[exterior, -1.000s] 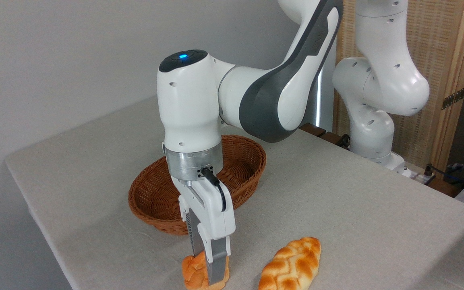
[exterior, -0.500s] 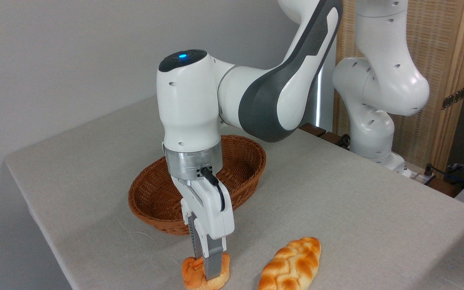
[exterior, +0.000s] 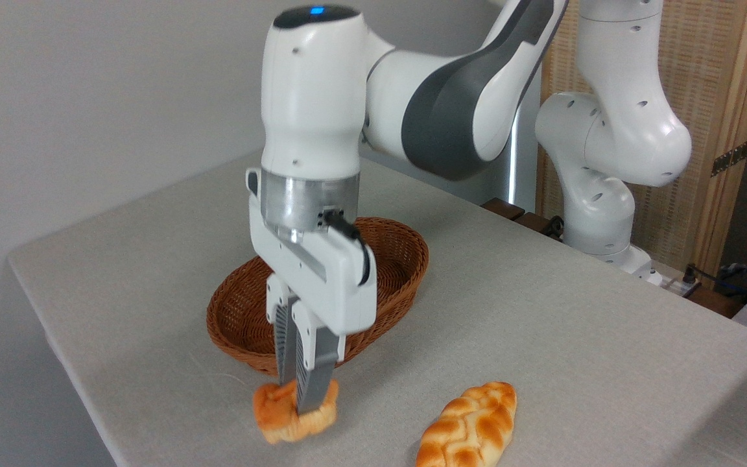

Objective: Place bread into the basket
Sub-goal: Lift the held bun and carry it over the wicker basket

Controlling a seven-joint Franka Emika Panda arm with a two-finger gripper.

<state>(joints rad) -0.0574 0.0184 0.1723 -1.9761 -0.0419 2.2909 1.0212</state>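
The tool [exterior: 297,395] is pinching the knotted bun [exterior: 294,415] between its two ribbed fingers [exterior: 312,376], which are squeezing into the soft top so that the orange-golden dough is bulging out on either side. The bun is hanging clear of the grey cloth-covered worktop [exterior: 542,311], close to the worktop's front edge (its outline is slightly blurred, so the exact gap beneath it is hard to judge). The wicker basket [exterior: 399,259] is sitting just behind the tool, nearer the worktop's middle, and its near rim is showing between the fingers and the bun. The braided loaf [exterior: 471,428] is lying flat on the worktop to the right of the bun, apart from it, with its lower end running off the bottom of the view. The white arm [exterior: 451,97] is reaching over the basket from the right rear.
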